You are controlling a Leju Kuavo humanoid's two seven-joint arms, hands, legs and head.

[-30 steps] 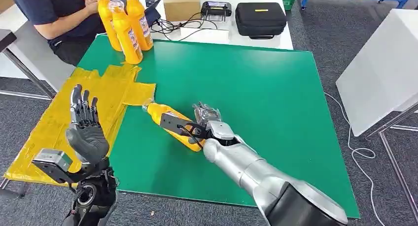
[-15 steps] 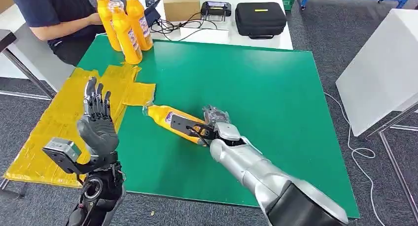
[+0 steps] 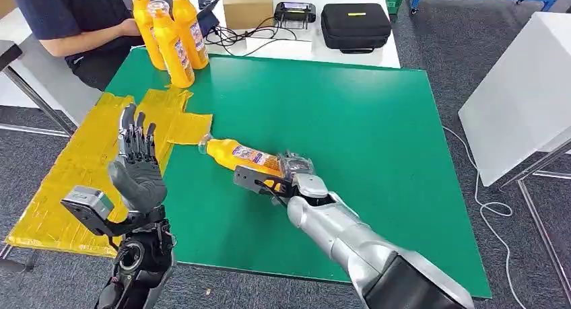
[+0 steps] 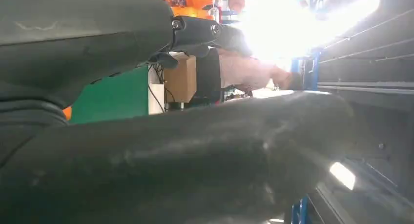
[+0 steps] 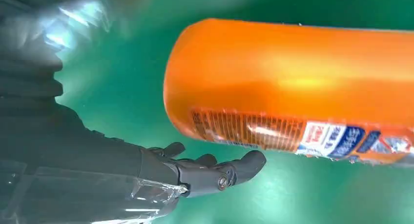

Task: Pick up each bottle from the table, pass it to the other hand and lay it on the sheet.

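Right hand (image 3: 291, 171): gripping orange bottle (image 3: 242, 155) at its base, low over green table (image 3: 377, 120).
Left hand (image 3: 138, 167): waiting, fingers spread, holding nothing.
Risk: slipping during handover, missing yellow sheet (image 3: 81, 161).

Head view evenly lit and sharp; left wrist view blown out by backlight glare; right wrist view close, blurred.

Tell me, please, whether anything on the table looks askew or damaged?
The yellow sheet is crumpled and patched together unevenly, with one flap jutting onto the green mat. Nothing looks spilled; the three upright orange bottles appear intact.
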